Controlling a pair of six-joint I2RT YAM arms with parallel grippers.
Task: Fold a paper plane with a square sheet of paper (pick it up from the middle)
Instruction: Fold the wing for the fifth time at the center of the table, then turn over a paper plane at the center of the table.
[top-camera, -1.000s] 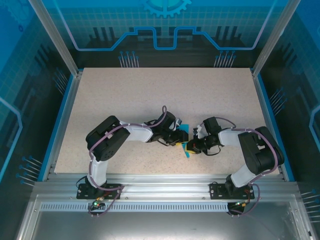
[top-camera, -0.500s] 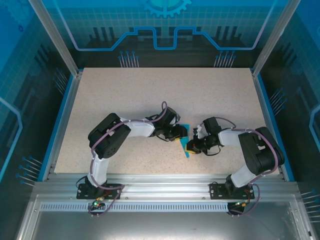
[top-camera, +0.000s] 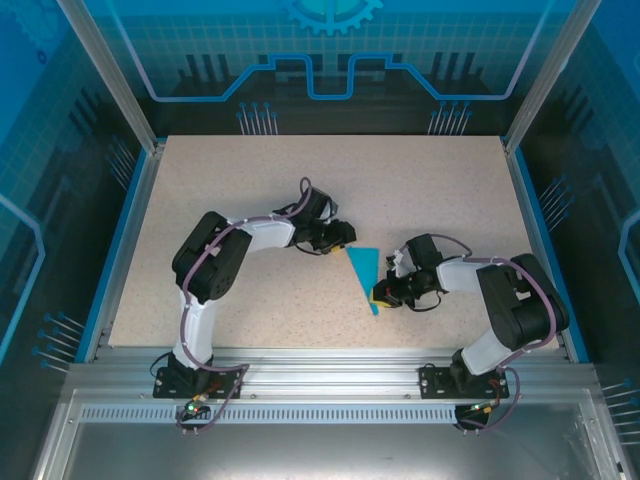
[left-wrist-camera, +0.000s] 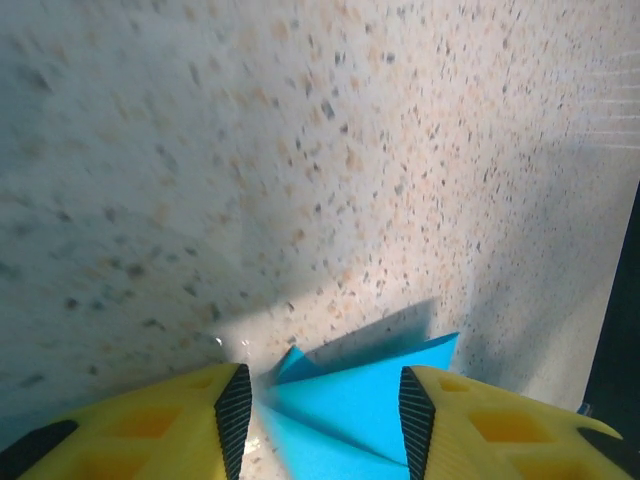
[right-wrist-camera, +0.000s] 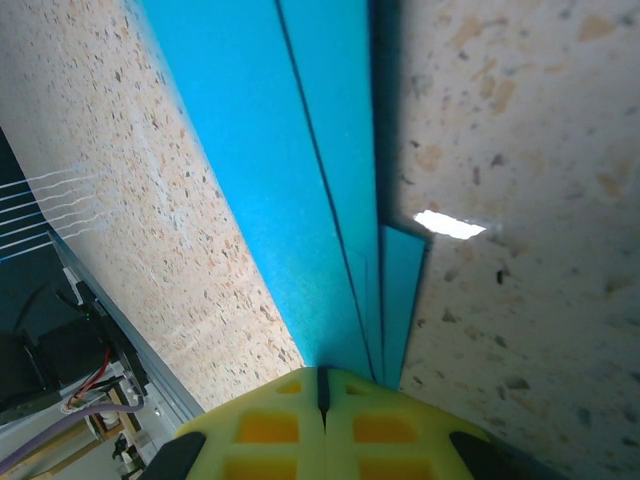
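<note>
The square sheet of paper is folded into a slim teal-blue paper plane (top-camera: 364, 270) that lies flat on the table, wide end to the rear and sharp point toward the front. My left gripper (top-camera: 343, 236) hovers just left of the wide end and is open. In the left wrist view that end of the paper plane (left-wrist-camera: 365, 395) shows past my left gripper (left-wrist-camera: 325, 420), with nothing clamped. My right gripper (top-camera: 383, 294) is shut, its tips resting on the narrow end. The right wrist view shows my right gripper (right-wrist-camera: 322, 385) over the layered folds of the paper plane (right-wrist-camera: 300, 170).
The speckled beige table (top-camera: 250, 180) is bounded by blue side rails (top-camera: 128, 230) and an aluminium frame at the front (top-camera: 320, 360). Both arms meet at the table's centre, with bare tabletop behind them.
My left gripper has pulled back to the left and rearward off the paper, uncovering its wide end, and its jaws stand slightly wider. The right gripper has stayed in place.
</note>
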